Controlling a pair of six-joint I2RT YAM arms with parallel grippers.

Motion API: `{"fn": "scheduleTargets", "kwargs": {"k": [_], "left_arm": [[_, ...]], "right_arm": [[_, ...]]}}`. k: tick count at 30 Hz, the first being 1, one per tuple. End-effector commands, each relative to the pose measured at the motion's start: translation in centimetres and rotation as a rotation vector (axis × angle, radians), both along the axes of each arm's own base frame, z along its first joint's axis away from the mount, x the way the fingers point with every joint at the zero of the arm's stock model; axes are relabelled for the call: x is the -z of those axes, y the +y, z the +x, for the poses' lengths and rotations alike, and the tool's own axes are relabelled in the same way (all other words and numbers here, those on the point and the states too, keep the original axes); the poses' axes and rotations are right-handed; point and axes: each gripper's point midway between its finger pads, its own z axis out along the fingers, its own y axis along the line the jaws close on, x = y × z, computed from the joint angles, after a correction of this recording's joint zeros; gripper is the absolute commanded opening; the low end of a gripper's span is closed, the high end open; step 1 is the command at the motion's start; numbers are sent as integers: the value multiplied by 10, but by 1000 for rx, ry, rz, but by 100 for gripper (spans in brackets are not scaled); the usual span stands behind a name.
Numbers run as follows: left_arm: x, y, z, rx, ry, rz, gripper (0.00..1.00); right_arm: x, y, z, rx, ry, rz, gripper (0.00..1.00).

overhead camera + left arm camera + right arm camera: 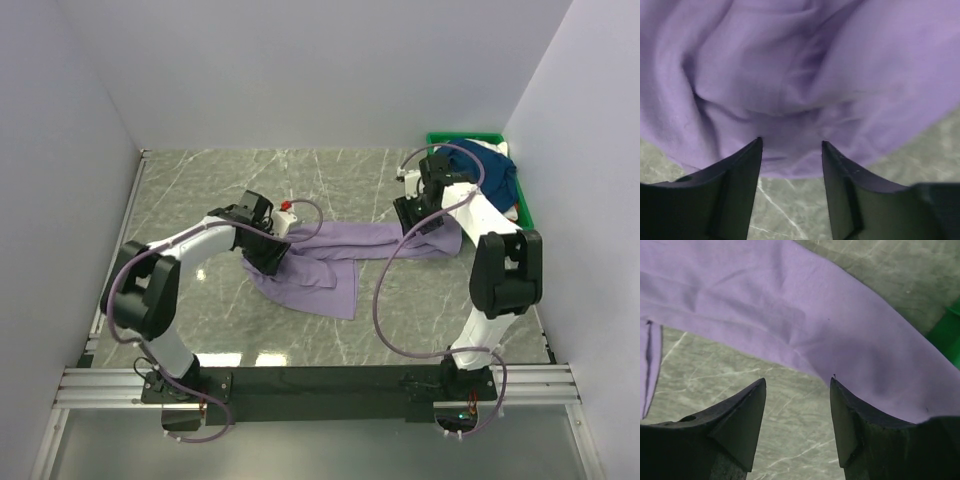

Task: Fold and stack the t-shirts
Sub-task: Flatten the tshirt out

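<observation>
The lavender t-shirt [330,262] lies rumpled and stretched across the middle of the marble table. My left gripper [272,258] is over its left end; in the left wrist view [791,145] its jaws are open, with the bunched shirt [800,85] just beyond the tips. My right gripper [418,215] is over the shirt's right end; in the right wrist view [797,382] its jaws are open and empty above the table, the shirt's edge [790,315] just ahead. A navy t-shirt [490,170] lies in the green bin [523,207].
The green bin stands at the back right corner against the white wall, with white cloth showing under the navy shirt. White walls enclose the table on three sides. A metal rail [120,260] runs along the left edge.
</observation>
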Motion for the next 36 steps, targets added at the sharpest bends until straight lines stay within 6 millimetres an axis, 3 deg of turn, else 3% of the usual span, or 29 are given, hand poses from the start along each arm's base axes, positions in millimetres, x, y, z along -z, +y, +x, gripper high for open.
{"fn": "scheduleTargets", "kwargs": {"k": [1, 4, 9, 12, 13, 16, 17, 20, 21, 23, 25, 26, 28, 34, 36], "left_arm": [[8, 17, 26, -43, -80, 106, 53], [29, 43, 19, -65, -60, 184, 50], [40, 88, 3, -130, 29, 207, 42], [40, 126, -7, -176, 60, 215, 41], [39, 147, -9, -225, 67, 219, 41], [35, 187, -13, -283, 90, 225, 41], [31, 193, -12, -272, 90, 214, 42], [5, 194, -8, -266, 85, 109, 53], [-3, 190, -8, -252, 81, 80, 60], [-33, 176, -5, -207, 26, 2, 66], [-62, 159, -3, -151, -42, -82, 74], [-67, 153, -10, -120, -36, -100, 76], [-76, 138, -17, -71, -54, -120, 77], [-57, 98, -44, 32, -39, -88, 75], [-49, 93, -51, 35, -24, -62, 75]], "right_arm": [[23, -4, 7, -13, 25, -29, 60], [46, 5, 6, -16, 87, -2, 57], [69, 26, -3, -37, 161, 44, 53], [71, 61, -20, -100, 198, 115, 53], [70, 80, -28, -142, 207, 134, 53], [58, 130, -52, -229, 266, 266, 52], [49, 141, -51, -245, 258, 298, 52], [22, 162, -43, -261, 231, 392, 52], [17, 159, -38, -253, 210, 377, 52], [-2, 151, -31, -249, 147, 365, 53], [-8, 137, -30, -246, 104, 314, 54], [-20, 131, -29, -250, 56, 293, 54], [-21, 113, -28, -250, 8, 200, 55], [-10, 77, -41, -259, -18, 31, 53], [-1, 66, -47, -258, -3, -20, 52]]}}
